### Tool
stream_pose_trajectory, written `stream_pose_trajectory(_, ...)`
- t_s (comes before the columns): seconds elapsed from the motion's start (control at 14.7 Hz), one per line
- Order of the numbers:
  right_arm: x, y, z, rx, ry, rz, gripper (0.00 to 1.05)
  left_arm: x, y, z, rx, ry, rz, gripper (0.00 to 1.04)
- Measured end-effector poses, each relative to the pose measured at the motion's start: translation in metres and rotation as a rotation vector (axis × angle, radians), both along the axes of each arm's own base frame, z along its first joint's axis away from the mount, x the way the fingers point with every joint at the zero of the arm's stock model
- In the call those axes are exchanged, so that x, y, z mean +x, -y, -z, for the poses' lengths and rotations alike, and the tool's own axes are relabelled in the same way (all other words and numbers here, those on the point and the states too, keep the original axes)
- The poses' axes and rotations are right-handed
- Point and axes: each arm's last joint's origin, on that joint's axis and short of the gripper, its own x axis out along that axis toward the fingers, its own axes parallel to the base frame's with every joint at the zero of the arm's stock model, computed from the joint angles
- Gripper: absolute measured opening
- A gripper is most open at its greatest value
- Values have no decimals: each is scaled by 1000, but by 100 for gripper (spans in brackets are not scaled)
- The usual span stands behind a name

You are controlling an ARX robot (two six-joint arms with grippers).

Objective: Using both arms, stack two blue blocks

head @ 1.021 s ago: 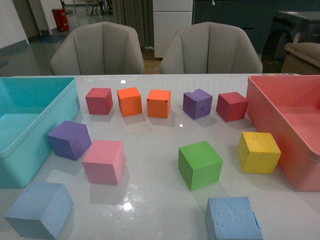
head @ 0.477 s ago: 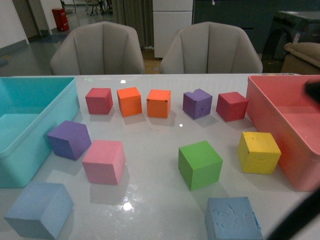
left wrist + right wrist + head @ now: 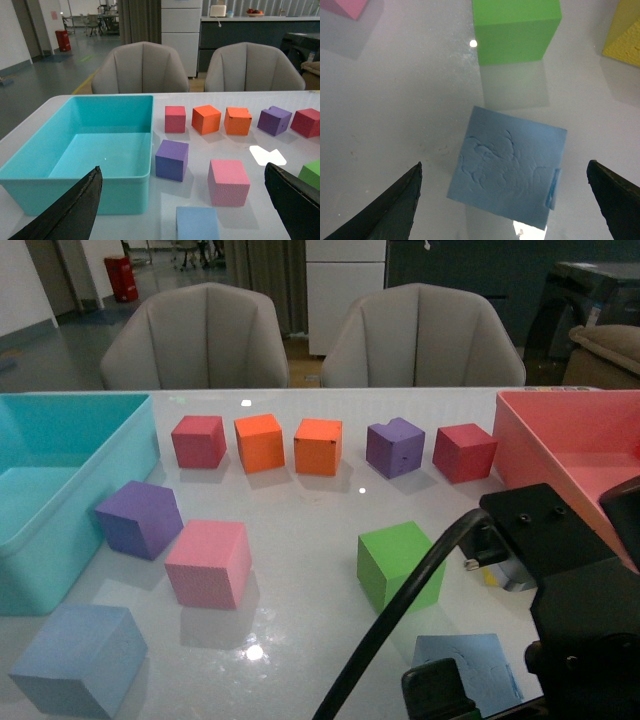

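The right arm (image 3: 570, 610) fills the lower right of the front view, a black cable (image 3: 400, 620) curving down from it. In the right wrist view, the right hand (image 3: 504, 164) is spread wide. Its two dark fingers (image 3: 395, 205) stand in the lower corners of the frame, and the first blue block (image 3: 507, 172) lies between them, untouched by either. This block sits flat on the white counter (image 3: 395, 100) with a pitted top face, turned slightly askew. A green cube (image 3: 516, 27) lies just beyond it at the top of the frame, and a yellow cube (image 3: 625, 30) sits at the upper right.

The left hand (image 3: 182, 170) is also opened wide, with nothing between its fingers (image 3: 75, 210). In the left wrist view, the second blue block (image 3: 196, 222) rests at the bottom centre of the frame, near a pink cube (image 3: 228, 181) and a purple cube (image 3: 172, 160). The teal bin (image 3: 75, 185) takes up the left of that frame.

In the front view the two blue blocks lie well apart, one at the lower left and the other at the lower right, partly hidden by the arm. A pink bin (image 3: 540, 440) stands at the right edge.
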Motion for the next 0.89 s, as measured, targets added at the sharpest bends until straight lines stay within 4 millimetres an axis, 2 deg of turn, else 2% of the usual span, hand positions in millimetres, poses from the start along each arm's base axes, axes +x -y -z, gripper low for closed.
stream_pose_trajectory(0.2,9,-10,0,11,2,45,98,0,0,0,0,0,0,98)
stream_pose_trajectory(0.54,14,-12,16,8,-22,93,98,0,0,0,0,0,0,98)
stream_pose_trajectory(0.82,14,-12,42,2,-66,108,98,0,0,0,0,0,0,98)
stream_pose_trajectory(0.89,12,-11,48,-6,-83,113,91,0,0,0,0,0,0,98)
